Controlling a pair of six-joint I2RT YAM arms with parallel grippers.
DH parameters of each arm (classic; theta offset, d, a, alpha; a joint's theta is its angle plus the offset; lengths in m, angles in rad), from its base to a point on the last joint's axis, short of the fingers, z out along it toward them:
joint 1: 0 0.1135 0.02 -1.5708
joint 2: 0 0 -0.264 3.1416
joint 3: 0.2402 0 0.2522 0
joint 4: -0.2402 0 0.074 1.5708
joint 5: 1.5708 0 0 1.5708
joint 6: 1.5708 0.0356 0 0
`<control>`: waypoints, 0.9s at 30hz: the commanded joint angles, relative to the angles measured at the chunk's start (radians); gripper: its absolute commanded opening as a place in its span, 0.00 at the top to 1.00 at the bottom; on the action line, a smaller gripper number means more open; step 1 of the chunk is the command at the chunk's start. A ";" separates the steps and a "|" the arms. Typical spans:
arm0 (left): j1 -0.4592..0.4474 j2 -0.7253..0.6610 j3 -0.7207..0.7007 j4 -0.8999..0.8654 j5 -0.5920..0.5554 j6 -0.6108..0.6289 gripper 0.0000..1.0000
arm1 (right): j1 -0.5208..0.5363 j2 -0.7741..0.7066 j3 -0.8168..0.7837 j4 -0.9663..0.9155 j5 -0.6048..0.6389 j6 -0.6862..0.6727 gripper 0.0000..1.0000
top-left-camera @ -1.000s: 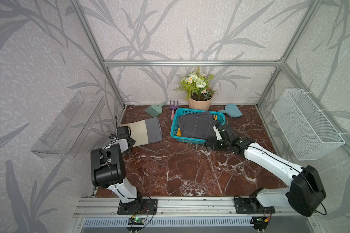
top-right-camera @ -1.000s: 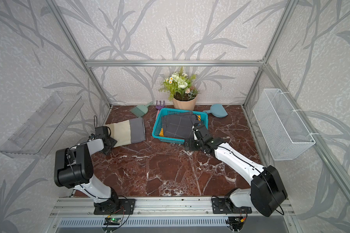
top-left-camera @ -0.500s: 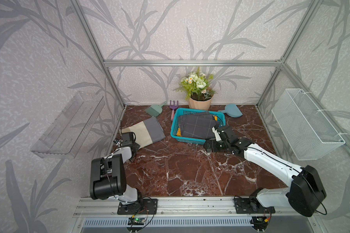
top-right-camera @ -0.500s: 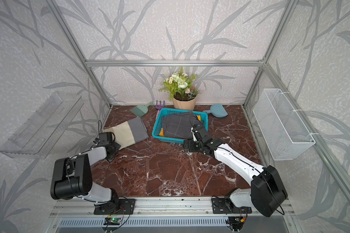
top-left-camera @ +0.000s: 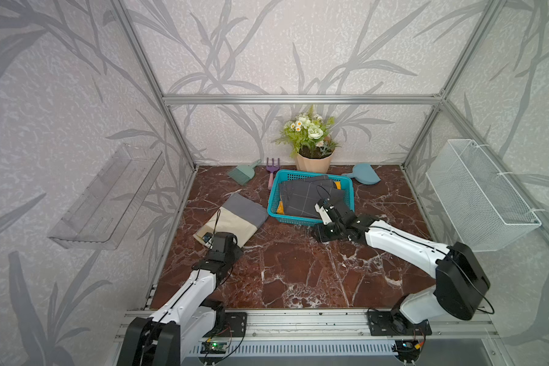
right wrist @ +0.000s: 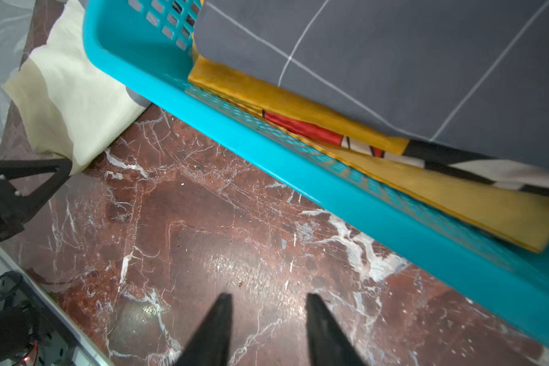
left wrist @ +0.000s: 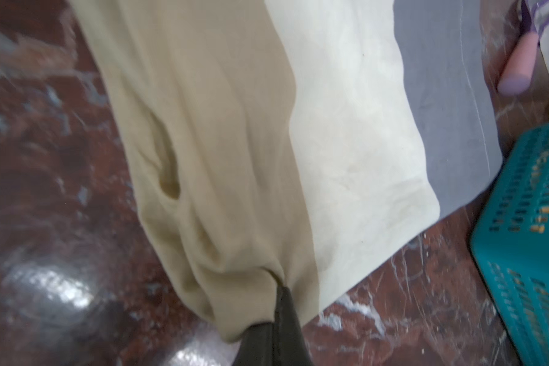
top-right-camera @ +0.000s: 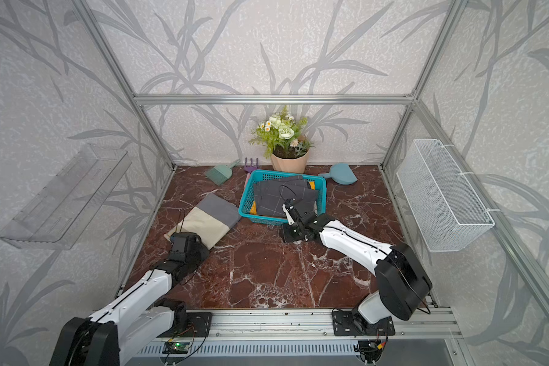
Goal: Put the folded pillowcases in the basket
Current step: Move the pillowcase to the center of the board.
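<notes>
The folded pillowcase (top-left-camera: 232,218) (top-right-camera: 206,218), cream with a grey band, lies on the marble floor left of the teal basket (top-left-camera: 298,218) (top-right-camera: 267,219). My left gripper (top-left-camera: 227,245) (top-right-camera: 198,244) is shut on its near cream corner, and the cloth bunches at the fingertips in the left wrist view (left wrist: 281,288). The pillowcase (left wrist: 346,126) stretches away toward the basket (left wrist: 526,221). My right gripper (top-left-camera: 319,235) (right wrist: 267,296) hovers over bare floor just in front of the basket (right wrist: 298,164), open, with nothing between its fingers.
A dark grey checked cloth (top-left-camera: 305,198) over a yellow one (right wrist: 393,177) fills the basket. Behind it stand a flower pot (top-left-camera: 313,161), a teal brush (top-left-camera: 241,172), a purple rake (top-left-camera: 270,171) and a blue dustpan (top-left-camera: 363,177). A white wire-mesh basket (top-left-camera: 479,193) hangs on the right wall, a clear shelf (top-left-camera: 108,196) on the left.
My left gripper closed on the pillowcase and pulled its corner toward the front, turning the cloth. My right gripper drew back from the basket, and its jaws narrowed.
</notes>
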 commanded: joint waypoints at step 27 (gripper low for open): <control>-0.281 -0.328 0.002 -0.314 -0.030 -0.076 0.09 | 0.136 0.346 0.382 0.019 0.048 -0.059 0.38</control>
